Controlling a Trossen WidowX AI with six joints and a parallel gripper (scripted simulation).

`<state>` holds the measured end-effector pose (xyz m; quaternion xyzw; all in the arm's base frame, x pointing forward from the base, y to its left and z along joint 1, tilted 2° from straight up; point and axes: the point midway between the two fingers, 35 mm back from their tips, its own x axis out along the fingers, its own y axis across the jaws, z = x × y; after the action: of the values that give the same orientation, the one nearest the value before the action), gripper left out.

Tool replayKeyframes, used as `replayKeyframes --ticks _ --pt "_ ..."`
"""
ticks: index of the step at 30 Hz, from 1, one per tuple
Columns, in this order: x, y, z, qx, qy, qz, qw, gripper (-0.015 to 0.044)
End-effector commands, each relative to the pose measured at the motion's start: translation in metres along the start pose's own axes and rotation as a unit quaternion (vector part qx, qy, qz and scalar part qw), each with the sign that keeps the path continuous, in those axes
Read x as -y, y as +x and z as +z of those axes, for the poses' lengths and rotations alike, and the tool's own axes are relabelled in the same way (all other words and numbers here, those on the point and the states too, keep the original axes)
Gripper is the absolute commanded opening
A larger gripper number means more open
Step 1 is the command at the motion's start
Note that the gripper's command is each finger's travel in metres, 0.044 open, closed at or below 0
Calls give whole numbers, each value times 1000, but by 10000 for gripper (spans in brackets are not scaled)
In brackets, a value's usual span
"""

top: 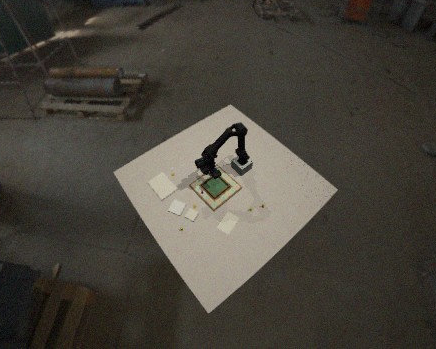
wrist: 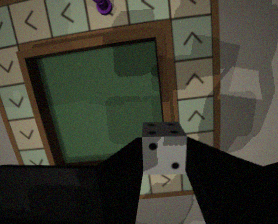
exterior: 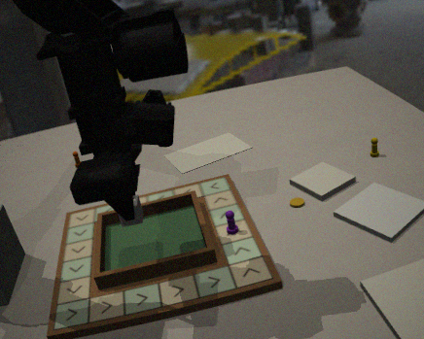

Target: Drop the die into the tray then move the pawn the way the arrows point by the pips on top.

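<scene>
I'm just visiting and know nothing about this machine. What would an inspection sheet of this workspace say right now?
Surface: pale table, shadows across it.
Job's things: die gripped above the tray edge; purple pawn upright on a ring square of the board.
Clutter: white cards, yellow disc, yellow pawn, orange pawn.
Grippers: gripper with fingers shut on the die.
Cables: nothing seen.
Surroundings: dim warehouse floor, pallets.
</scene>
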<state>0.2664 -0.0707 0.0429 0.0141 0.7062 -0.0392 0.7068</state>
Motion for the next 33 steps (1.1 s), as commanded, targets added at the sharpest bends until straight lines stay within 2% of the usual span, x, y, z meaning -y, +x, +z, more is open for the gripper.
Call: replayKeyframes --ticks 1,9,14,23,33 --pt "-21 6 2 -4 -6 4 1000 0" --pt "-59 12 4 -5 -18 9 1000 0" --pt "-62 13 5 6 -19 10 1000 0" --pt "-61 23 13 155 -17 16 988 0" --pt "-61 29 18 319 -15 16 947 0"
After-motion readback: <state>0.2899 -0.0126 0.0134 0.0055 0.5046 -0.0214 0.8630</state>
